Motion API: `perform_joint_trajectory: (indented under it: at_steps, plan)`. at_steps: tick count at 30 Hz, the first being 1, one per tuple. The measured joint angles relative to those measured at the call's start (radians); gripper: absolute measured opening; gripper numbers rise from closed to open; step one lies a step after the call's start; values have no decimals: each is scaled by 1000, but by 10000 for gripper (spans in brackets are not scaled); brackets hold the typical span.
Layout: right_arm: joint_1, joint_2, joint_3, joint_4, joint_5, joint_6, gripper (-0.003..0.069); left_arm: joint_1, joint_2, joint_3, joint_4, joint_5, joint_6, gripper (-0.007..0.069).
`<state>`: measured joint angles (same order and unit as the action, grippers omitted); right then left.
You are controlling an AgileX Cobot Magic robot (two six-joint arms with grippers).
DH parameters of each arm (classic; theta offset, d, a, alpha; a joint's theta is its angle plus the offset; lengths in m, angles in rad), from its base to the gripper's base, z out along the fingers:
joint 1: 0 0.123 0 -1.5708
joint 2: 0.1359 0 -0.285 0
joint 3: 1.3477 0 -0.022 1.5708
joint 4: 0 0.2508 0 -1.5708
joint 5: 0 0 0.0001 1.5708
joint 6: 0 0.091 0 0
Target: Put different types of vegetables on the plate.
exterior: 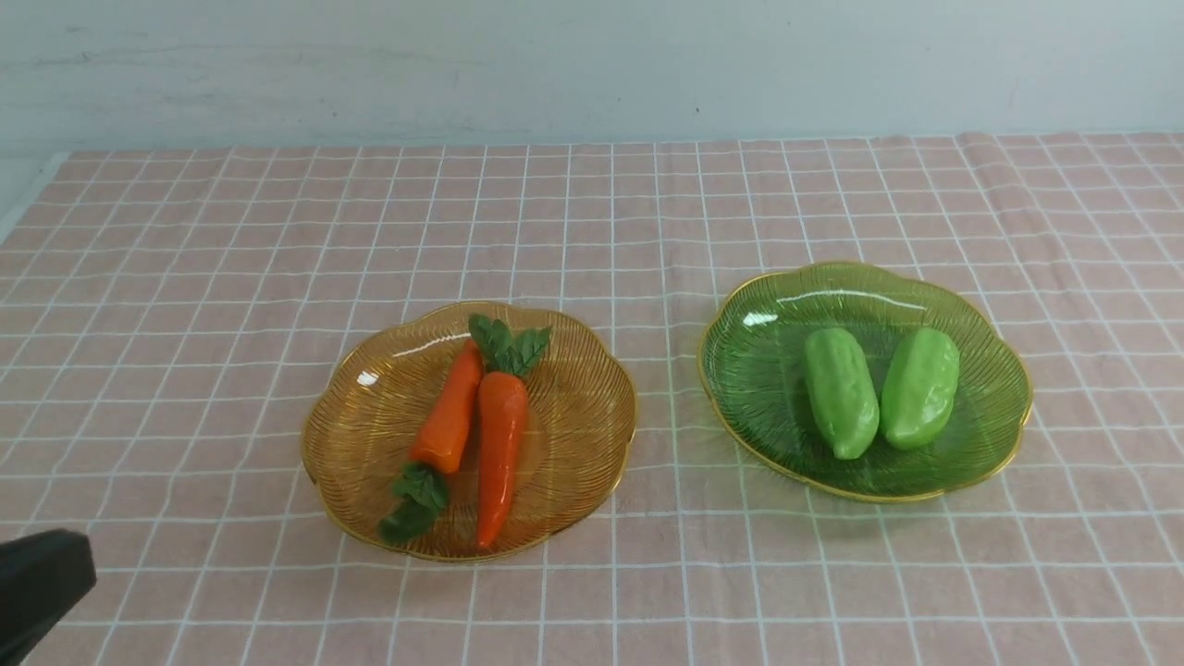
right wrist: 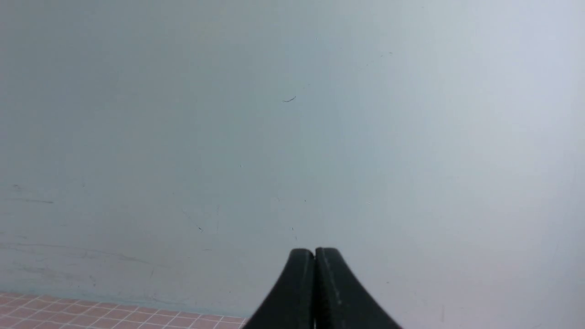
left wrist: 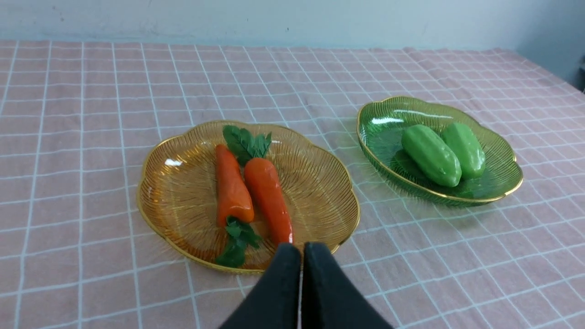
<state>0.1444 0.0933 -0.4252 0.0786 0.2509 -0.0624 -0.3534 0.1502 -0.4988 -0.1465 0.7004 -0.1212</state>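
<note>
Two orange carrots with green tops lie side by side, head to tail, on an amber glass plate (exterior: 592, 370): one carrot (exterior: 451, 413) on the left, the other (exterior: 500, 449) beside it. Two light-green gourds (exterior: 840, 392) (exterior: 919, 388) rest on a green glass plate (exterior: 749, 370) to the right. My left gripper (left wrist: 301, 249) is shut and empty, hovering near the amber plate's (left wrist: 183, 183) front rim; only a black corner of that arm (exterior: 42, 583) shows in the front view. My right gripper (right wrist: 314, 253) is shut, empty and faces the wall.
A pink checked cloth (exterior: 185, 277) covers the table up to a pale wall (exterior: 592, 65). The table's left edge (exterior: 23, 208) shows at the far left. Both plates sit apart in the middle of the cloth.
</note>
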Motion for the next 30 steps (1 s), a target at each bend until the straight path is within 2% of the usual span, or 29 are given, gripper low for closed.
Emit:
perform_joint_trajectory:
  at_steps: [21, 26, 30]
  plan:
    - [0, 0, 0, 0, 4, 0, -16, 0, -55, 1, 6, -5, 4, -3]
    - [0, 0, 0, 0, 4, 0, -16, 13, -76, 76, 58, -54, 149, -3]
    - [0, 0, 0, 0, 4, 0, -16, 102, -129, 213, 64, -171, 213, -3]
